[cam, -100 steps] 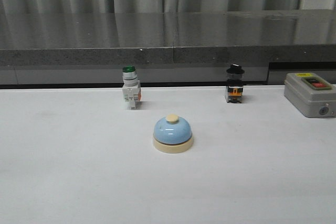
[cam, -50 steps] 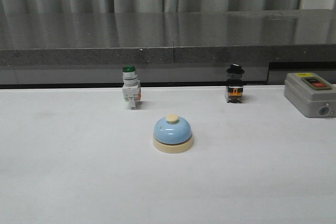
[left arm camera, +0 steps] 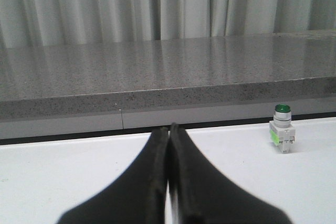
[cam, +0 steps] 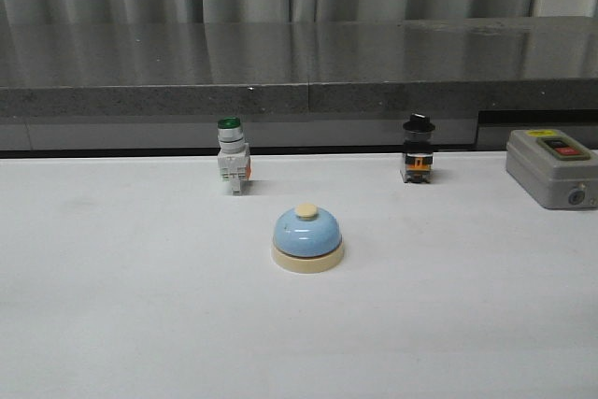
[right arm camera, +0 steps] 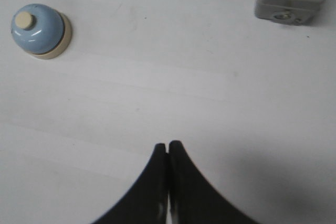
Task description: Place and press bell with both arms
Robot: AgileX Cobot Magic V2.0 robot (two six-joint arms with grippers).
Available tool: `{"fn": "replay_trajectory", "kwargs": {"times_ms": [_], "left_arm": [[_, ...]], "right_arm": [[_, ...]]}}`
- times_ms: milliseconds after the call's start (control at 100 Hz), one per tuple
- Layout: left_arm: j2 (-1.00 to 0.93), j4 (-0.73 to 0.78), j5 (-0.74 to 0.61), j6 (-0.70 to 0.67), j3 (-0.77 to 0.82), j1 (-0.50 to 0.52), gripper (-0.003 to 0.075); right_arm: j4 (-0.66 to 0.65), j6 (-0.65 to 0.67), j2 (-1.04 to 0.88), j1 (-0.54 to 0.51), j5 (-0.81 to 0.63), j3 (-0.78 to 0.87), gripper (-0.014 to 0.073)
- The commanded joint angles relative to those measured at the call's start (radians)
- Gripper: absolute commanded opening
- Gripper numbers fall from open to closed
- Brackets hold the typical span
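Note:
The light-blue dome bell [cam: 307, 239] with cream base and cream button stands upright on the white table, near the middle. It also shows in the right wrist view [right arm camera: 38, 30], far from the fingers. Neither arm shows in the front view. My left gripper [left arm camera: 168, 128] is shut and empty, low over the table, facing the grey ledge; the bell is out of its view. My right gripper [right arm camera: 168, 144] is shut and empty, above the table, looking down, with the bell well off to one side.
A green-capped white switch [cam: 233, 165] and a black-capped switch [cam: 418, 158] stand behind the bell. A grey box with red and black buttons [cam: 551, 167] sits at the far right. A grey stone ledge [cam: 299, 81] runs along the back.

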Motion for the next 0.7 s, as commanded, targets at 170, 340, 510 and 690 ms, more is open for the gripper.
{"fn": "replay_trajectory", "kwargs": {"times_ms": [170, 340, 510, 690], "left_arm": [[-0.028, 0.0, -0.081, -0.015, 0.043, 0.002, -0.002], [-0.028, 0.0, -0.081, -0.015, 0.043, 0.002, -0.002], [-0.028, 0.0, -0.081, -0.015, 0.043, 0.002, -0.002], [-0.028, 0.0, -0.081, -0.015, 0.043, 0.002, -0.002]], "right_arm": [[0.009, -0.008, 0.187, 0.141, -0.114, -0.143, -0.006], [0.009, -0.008, 0.352, 0.217, -0.114, -0.251, -0.006], [0.009, -0.008, 0.494, 0.278, -0.116, -0.369, -0.006], [0.009, -0.008, 0.612, 0.317, -0.11, -0.476, -0.006]]}}
